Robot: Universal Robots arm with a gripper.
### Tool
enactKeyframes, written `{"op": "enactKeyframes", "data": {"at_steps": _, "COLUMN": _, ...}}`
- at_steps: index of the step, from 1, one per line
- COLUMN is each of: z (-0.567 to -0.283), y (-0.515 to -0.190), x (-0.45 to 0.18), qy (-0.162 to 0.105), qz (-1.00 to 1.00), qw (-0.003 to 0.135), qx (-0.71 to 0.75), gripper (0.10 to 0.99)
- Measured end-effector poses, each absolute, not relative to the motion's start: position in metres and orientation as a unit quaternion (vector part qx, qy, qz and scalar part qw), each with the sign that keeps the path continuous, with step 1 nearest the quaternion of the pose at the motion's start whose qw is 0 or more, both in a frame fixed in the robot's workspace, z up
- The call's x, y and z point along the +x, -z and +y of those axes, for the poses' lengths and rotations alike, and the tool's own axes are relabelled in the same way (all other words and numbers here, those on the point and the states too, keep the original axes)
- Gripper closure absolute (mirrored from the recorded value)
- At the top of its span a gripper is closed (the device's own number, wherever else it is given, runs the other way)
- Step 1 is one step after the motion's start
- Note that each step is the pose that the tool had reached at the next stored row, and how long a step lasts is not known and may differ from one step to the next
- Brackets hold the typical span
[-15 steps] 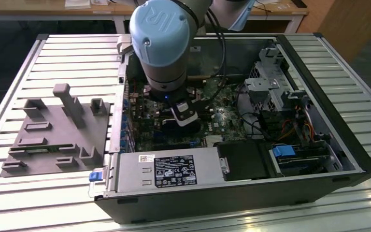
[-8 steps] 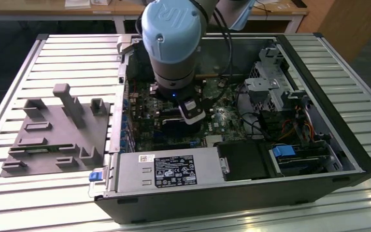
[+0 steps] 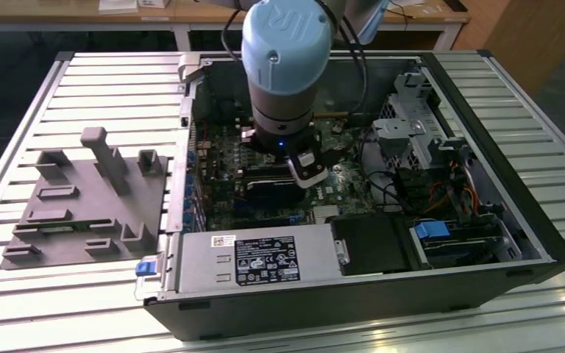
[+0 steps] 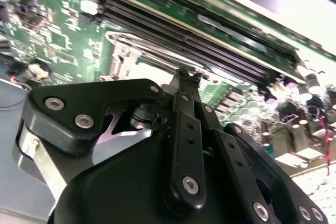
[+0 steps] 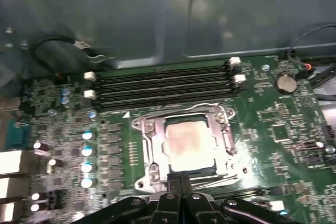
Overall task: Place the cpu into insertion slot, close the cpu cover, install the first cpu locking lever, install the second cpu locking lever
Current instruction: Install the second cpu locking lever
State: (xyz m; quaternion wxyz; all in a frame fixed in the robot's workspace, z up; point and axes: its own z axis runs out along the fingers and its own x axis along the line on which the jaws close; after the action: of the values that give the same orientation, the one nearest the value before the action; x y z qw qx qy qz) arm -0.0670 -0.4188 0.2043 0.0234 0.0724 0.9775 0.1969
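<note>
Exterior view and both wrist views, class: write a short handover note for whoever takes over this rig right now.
Gripper: fingers together, holding nothing, at the near edge of the insertion slot inside the open computer case.
Cpu: seated in the slot.
Cpu cover: lies closed, framing the chip.
Done: placing, cover.
Left: I cannot tell whether either locking lever is latched; check both.

A bench (image 3: 47, 88) of pale metal slats carries everything. An open computer case (image 3: 361, 294) lies on its side on the slats, its inside facing up. On the exterior view's left of the case, just beside its wall, a flat grey holder block (image 3: 82, 202) with raised posts and shallow pockets rests on the slats. Bare slats run past the case on the exterior view's right and along its front edge.
</note>
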Motion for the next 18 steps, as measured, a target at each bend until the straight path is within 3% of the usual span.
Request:
{"op": "enactKeyframes", "data": {"at_steps": 8, "z": -0.416, "y": -0.204, "x": -0.053, "qy": -0.176, "qz": 0.981, "qw": 0.023, "qx": 0.073, "gripper": 0.984}}
{"op": "enactKeyframes", "data": {"at_steps": 18, "z": -0.391, "y": -0.204, "x": -0.05, "qy": -0.141, "qz": 0.987, "qw": 0.025, "qx": 0.072, "gripper": 0.984}}
